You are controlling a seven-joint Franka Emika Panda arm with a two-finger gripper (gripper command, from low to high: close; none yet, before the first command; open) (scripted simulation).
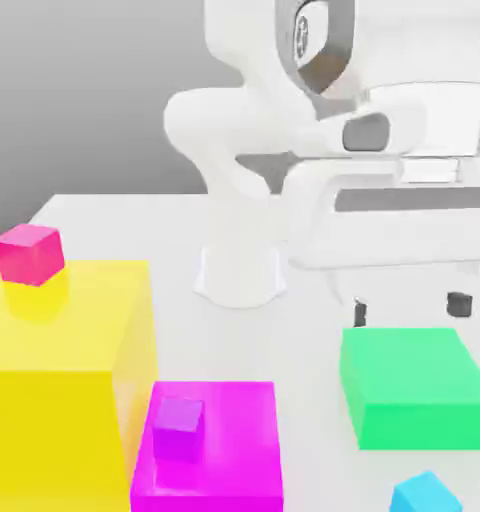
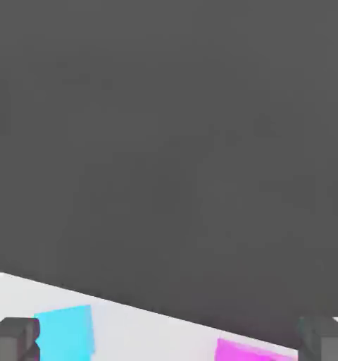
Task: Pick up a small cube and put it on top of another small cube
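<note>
The small cyan cube sits on the white table at the near edge of the exterior view, toward that view's right, below and in front of the green block. The gripper hangs above the table behind the green block, well apart from the cube, its two dark fingertips spread wide with nothing between them. In the hand view the cyan cube shows just beside one fingertip, and a magenta block lies nearer the other. The exterior view adds a yellow block with a small pink cube on top, and a magenta block bearing a small purple cube.
</note>
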